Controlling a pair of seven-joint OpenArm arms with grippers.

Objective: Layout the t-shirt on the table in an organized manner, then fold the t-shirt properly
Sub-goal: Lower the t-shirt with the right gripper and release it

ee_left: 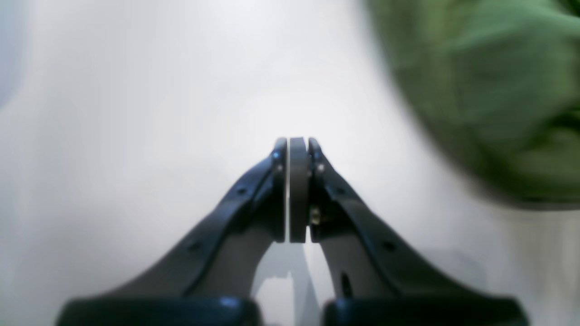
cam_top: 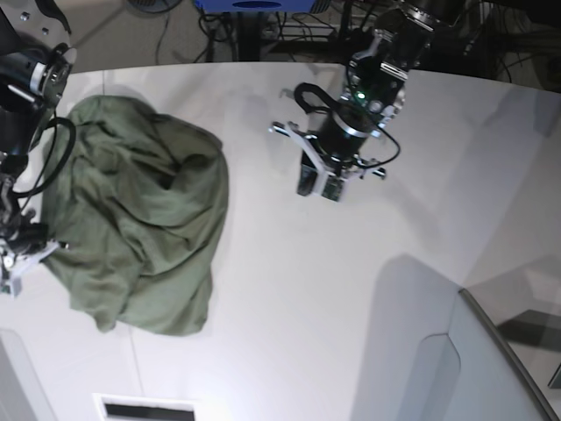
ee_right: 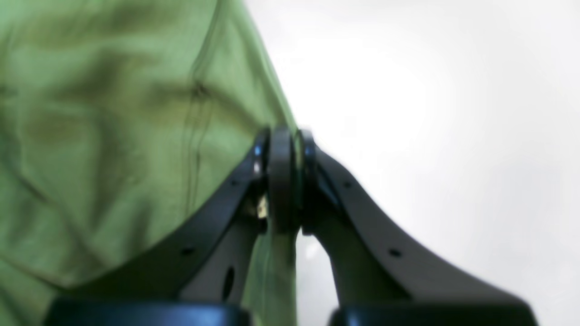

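White table point(cam_top: 351, 307); right claw point(ee_right: 290, 136) pinching t-shirt point(cam_top: 140, 228) edge; left claw point(ee_left: 297, 142) closed, empty.

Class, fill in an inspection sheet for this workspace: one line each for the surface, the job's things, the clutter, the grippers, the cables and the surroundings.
Surface: white table, thin dark seam line, curved far edge.
Job's things: t-shirt, olive green, crumpled in a heap, not laid out or folded.
Clutter: nothing seen on the table apart from the shirt.
Grippers: right gripper shut on the t-shirt's edge; left gripper shut, holding nothing, apart from the shirt.
Cables: black cables looping along the right arm; more on the floor beyond the table.
Surroundings: grey translucent panel at the near corner; blue object behind the table.
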